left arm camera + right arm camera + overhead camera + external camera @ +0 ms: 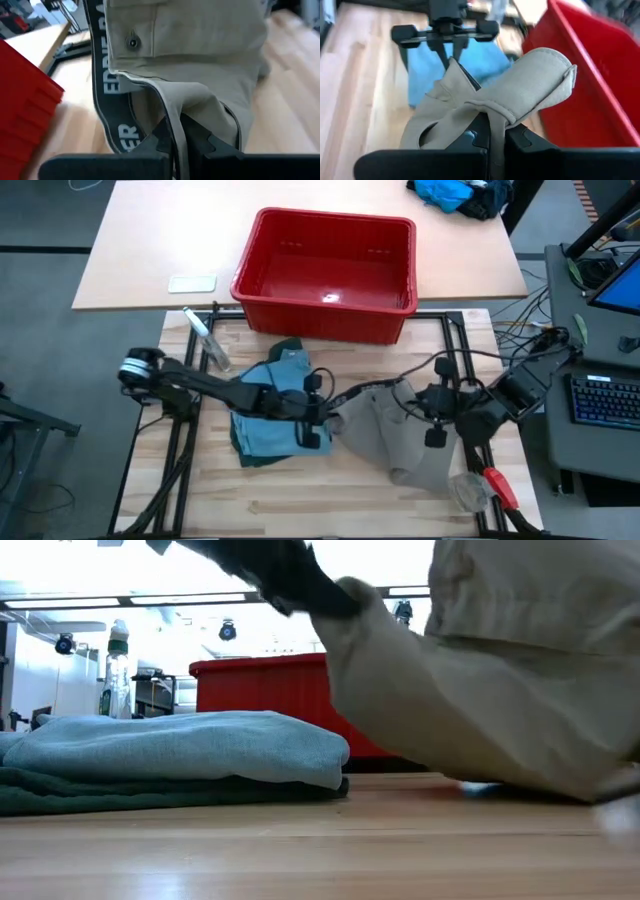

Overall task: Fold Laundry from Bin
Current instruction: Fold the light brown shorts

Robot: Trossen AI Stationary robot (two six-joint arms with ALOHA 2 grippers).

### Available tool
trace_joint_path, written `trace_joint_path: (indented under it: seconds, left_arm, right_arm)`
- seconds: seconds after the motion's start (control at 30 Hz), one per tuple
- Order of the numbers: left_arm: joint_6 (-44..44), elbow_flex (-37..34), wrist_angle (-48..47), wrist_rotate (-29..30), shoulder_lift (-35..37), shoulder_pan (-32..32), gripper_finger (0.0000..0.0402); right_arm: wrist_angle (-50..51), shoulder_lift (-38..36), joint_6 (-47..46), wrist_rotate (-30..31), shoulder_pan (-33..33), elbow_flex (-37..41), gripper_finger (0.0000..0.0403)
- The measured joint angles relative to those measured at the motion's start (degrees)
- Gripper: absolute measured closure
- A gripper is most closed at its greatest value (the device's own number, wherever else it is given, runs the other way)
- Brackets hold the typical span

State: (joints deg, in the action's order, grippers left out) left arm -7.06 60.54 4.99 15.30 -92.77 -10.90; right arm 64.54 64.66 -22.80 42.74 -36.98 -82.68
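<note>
The khaki piece [395, 430], trousers with a button and a lettered black inner waistband [100, 80], is held up between my two grippers over the table's middle. My left gripper [328, 418] is shut on its left end and my right gripper [435, 412] on its right end. Left of it lies a folded stack: a light blue garment [190, 745] on a dark green one [120, 795]. The red bin [325, 275] stands beyond the table's far edge. My left gripper pinches an edge of the khaki piece by the waistband [172, 112] between its two fingers, coming from the table's left and slanting down. The cloth is lifted there and sags toward the table's right. My right gripper pinches a bunched fold of the khaki cloth [492, 112] between its two fingers, coming from the table's right and slanting down. The cloth rises above the fingers and runs across to the other gripper; its lower part [420, 470] lies on the table.
A clear bottle [205, 340] stands near the table's far left. A red-handled tool [497, 485] sits at the near right corner. On the far table are a white slab [192, 283] and a bright blue cloth heap [450, 192]. Bare wood runs along the near edge.
</note>
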Motion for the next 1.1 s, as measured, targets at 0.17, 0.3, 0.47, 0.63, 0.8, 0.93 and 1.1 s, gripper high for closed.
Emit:
trace_joint_path:
  seconds: [0.17,0.3,0.47,0.63,0.8,0.93,1.1]
  left_arm:
    - [0.0,-0.2,-3.3,0.8,7.0,-2.3,0.0401]
    - [0.0,-0.3,-4.5,0.8,12.4,-4.7,0.0401]
    - [-0.7,-0.3,-6.7,1.3,18.8,-9.5,0.0401]
    - [-4.1,-0.2,-7.0,9.4,23.1,-14.6,0.0401]
    - [-8.7,5.0,-8.5,10.8,25.4,-19.9,0.0402]
    - [-11.1,12.8,-13.7,10.8,25.2,-22.2,0.0402]
    - [-11.6,25.9,-21.5,11.3,23.4,-22.4,0.0402]
  right_arm:
    - [-7.7,0.0,6.3,4.0,-3.0,0.4,0.0394]
    - [-13.1,0.0,10.6,3.6,-4.9,1.0,0.0394]
    - [-21.1,0.0,17.5,-1.0,-7.1,1.1,0.0394]
    - [-33.6,0.0,28.5,-2.7,-8.8,0.5,0.0394]
    - [-40.2,0.0,35.6,-2.6,-9.3,-1.9,0.0394]
    - [-40.6,0.0,37.3,-2.6,-9.3,-5.1,0.0394]
    - [-43.0,0.0,39.0,-2.6,-9.3,-10.7,0.0394]
